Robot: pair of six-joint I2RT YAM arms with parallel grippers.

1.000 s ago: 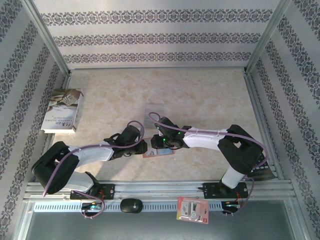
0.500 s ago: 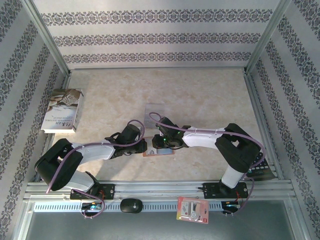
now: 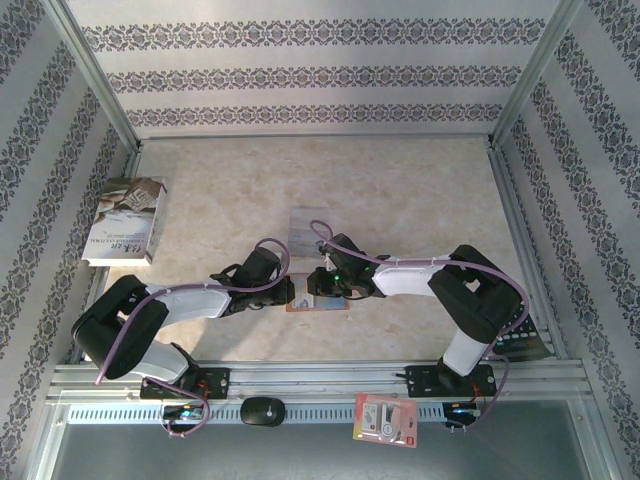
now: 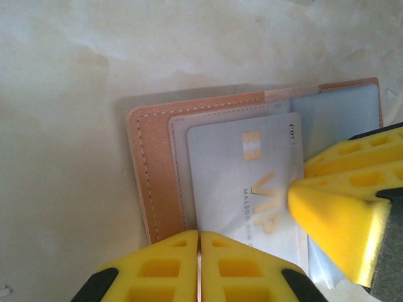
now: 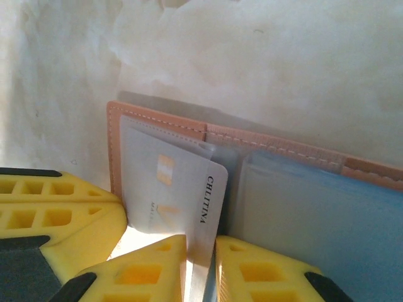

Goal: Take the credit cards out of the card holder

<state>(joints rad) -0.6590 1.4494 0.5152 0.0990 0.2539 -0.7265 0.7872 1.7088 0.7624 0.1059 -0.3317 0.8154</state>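
Yellow right gripper [image 5: 200, 251] fingers close on a pale card [image 5: 170, 182] at its near edge; beyond them it sits in the open brown wallet [image 5: 115, 151]. Alongside, the left gripper [image 4: 199, 242] fingers, pressed together, meet the wallet's near edge. Extraction seems begun; next, grip and slide the card clear.

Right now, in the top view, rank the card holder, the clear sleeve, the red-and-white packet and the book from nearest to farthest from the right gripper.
From the right gripper, which is closing on a credit card:
1. card holder: right beneath it, mid-table.
2. clear sleeve: just beyond, toward the back wall.
3. red-and-white packet: near ledge, to its right.
4. book: far left edge.
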